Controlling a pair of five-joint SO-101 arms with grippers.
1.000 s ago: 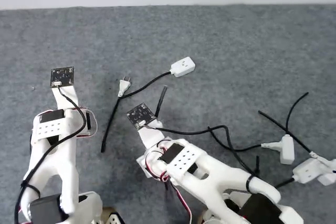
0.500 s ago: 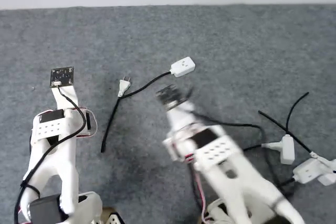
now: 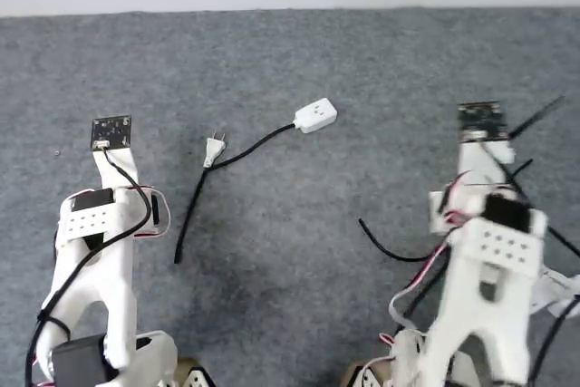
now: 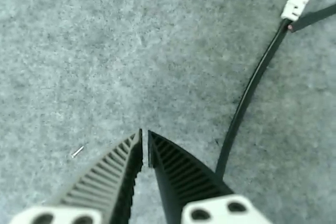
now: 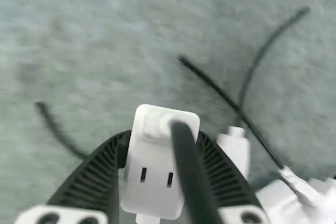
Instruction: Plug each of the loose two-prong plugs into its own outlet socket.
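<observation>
My right claw (image 5: pixel 163 141) pinches a socket (image 5: pixel 149 192) by its flat sides. I judge it light, hard plastic, and its cord (image 5: pixel 185 177) may tug. My left claw (image 4: pixel 145 136) is pressed together.

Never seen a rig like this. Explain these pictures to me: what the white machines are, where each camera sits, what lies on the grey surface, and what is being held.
These are two white robot arms side by side, the left arm and the right arm, each ending in a two-fingered gripper. The high view looks down on both from a fixed camera. The other two pictures come from cameras on the arms' wrists, looking along the fingers. The surface is grey carpet. On it lie a loose two-prong plug and a white outlet socket, each on a black cord. The left gripper is shut and empty, over bare carpet. The right gripper is clamped on another white socket block with two slots and a black cord.
</observation>
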